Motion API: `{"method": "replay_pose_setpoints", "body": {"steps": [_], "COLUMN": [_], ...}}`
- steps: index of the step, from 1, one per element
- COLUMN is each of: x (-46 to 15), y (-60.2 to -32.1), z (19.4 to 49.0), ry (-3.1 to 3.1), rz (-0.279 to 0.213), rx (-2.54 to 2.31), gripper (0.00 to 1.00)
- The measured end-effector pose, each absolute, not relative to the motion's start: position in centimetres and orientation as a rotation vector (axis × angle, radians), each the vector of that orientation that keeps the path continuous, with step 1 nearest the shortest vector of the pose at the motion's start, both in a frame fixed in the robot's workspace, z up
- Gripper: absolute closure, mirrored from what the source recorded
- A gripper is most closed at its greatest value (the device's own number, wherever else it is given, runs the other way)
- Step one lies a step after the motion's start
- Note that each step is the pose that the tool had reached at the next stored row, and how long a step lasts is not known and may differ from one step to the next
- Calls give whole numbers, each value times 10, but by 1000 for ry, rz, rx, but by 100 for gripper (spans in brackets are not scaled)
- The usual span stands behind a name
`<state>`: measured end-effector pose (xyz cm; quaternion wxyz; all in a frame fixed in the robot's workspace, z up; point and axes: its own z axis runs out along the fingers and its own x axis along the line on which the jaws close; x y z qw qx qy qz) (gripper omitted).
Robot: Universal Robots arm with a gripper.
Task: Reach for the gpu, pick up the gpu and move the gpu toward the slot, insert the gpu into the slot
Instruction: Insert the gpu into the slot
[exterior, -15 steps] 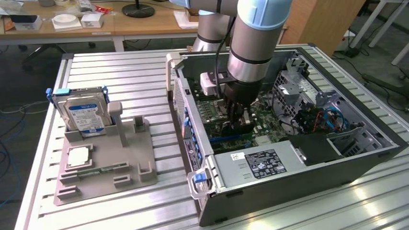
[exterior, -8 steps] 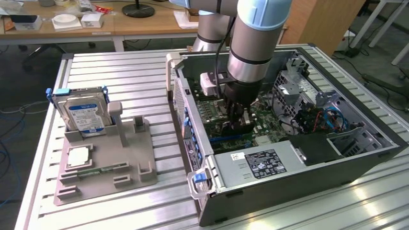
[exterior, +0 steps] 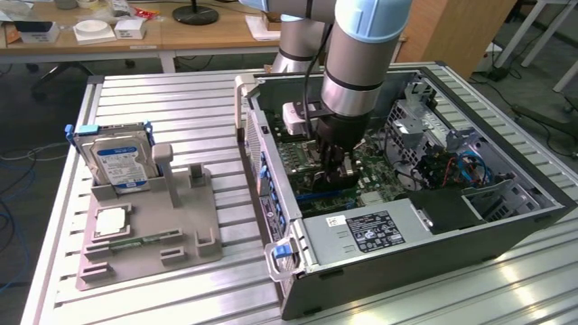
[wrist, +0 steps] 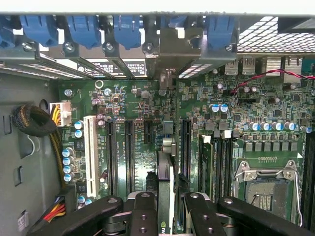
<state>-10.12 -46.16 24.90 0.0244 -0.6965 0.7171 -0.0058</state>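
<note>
My gripper (exterior: 334, 175) reaches down into the open computer case (exterior: 505, 233), low over the green motherboard (exterior: 375, 183). In the wrist view its two black fingers (wrist: 143, 214) close from either side on the gpu (wrist: 166, 169), a thin dark card seen edge-on. The card stands upright. Its silver bracket (wrist: 172, 46) lies against the rear wall of the case, between the blue latches (wrist: 128, 29). It runs along the board between two long black slots (wrist: 129, 152), and the slot beneath it is hidden by the card. I cannot tell how deep the card sits.
A white slot (wrist: 90, 150), capacitors and an empty CPU socket (wrist: 268, 189) flank the card. Cable bundles (wrist: 34, 122) hang by one wall. The power supply (exterior: 370, 230) fills the near end. Outside stand a grey fixture (exterior: 149, 233) and a blue-labelled hard drive (exterior: 118, 161).
</note>
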Motion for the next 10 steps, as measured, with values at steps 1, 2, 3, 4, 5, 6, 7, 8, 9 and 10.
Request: {"method": "replay_pose_setpoints", "body": {"steps": [1,2,3,4,5,6,7,8,9,10], "x": [-101,-101,-101,-101,-101,-101,-101,-101,-101,-101], "y": [-462,-462,-462,-462,-462,-462,-462,-462,-462,-462], "z": [249,248,248,248,247,247,247,247,247,247], "ry": [2218,2218,2219,2219,2218,2218,2218,2218,2218,2218], "rz": [-18,-18,-18,-18,-18,-18,-18,-18,-18,-18], "rx": [-2155,-2155,-2155,-2155,-2155,-2155,-2155,-2155,-2155,-2155], "gripper": [74,74,74,74,74,74,74,74,74,74]}}
